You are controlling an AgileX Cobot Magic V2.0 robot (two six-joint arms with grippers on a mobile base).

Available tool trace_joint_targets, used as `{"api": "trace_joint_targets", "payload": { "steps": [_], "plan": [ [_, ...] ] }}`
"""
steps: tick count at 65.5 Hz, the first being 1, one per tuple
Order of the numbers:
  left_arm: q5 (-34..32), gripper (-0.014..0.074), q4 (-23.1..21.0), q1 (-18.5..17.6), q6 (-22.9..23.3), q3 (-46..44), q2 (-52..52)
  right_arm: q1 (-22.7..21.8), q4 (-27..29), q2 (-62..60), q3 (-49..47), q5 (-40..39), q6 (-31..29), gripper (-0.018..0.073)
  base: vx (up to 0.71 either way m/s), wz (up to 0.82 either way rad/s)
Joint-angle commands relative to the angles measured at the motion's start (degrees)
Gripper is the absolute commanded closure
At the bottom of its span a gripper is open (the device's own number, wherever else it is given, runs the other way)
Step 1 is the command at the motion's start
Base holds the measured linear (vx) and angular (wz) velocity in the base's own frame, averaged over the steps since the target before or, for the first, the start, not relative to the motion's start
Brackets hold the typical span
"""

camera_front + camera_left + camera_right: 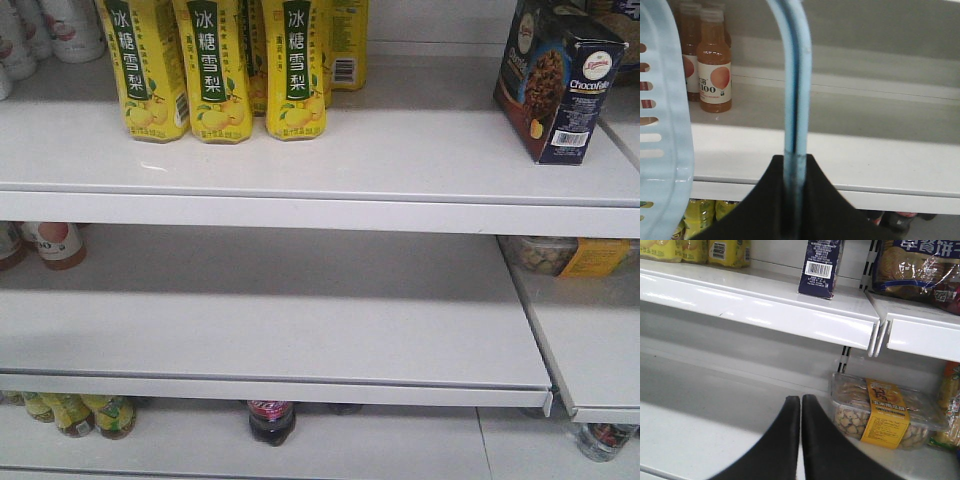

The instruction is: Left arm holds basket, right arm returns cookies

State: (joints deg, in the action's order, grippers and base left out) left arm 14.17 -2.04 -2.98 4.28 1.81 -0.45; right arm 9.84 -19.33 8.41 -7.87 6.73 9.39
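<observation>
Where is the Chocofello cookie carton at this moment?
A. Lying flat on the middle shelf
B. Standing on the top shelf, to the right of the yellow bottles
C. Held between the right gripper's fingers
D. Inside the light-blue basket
B. The cookie carton stands upright on the top shelf, right of the yellow bottles, while the right gripper below is shut on nothing.

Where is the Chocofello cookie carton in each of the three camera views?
Front view: cookie carton stands upright at top right, on the upper shelf.
Left wrist view: not in it.
Right wrist view: carton at top centre, near that shelf's right end.
Shared landmark: the yellow pear drink bottles.
</observation>
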Motion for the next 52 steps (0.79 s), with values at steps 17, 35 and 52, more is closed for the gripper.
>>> {"api": "trace_joint_targets", "payload": {
  "steps": [17,35,52],
  "plan": [
    [-10.6,0.0603,1.1,0.3,-0.3,-1.4,-1.1,-0.1,-0.5,0.6,-1.4,-4.0,-0.2,0.0567,0.0,0.0],
    [-11.3,0.0603,4.8,0.3,5.1,-1.4,-1.1,-0.1,-0.5,0.6,-1.4,-4.0,-0.2,0.0567,0.0,0.0],
    [-11.2,0.0603,5.1,0.3,5.0,-1.4,-1.1,-0.1,-0.5,0.6,-1.4,-4.0,-0.2,0.0567,0.0,0.0]
  ]
}}
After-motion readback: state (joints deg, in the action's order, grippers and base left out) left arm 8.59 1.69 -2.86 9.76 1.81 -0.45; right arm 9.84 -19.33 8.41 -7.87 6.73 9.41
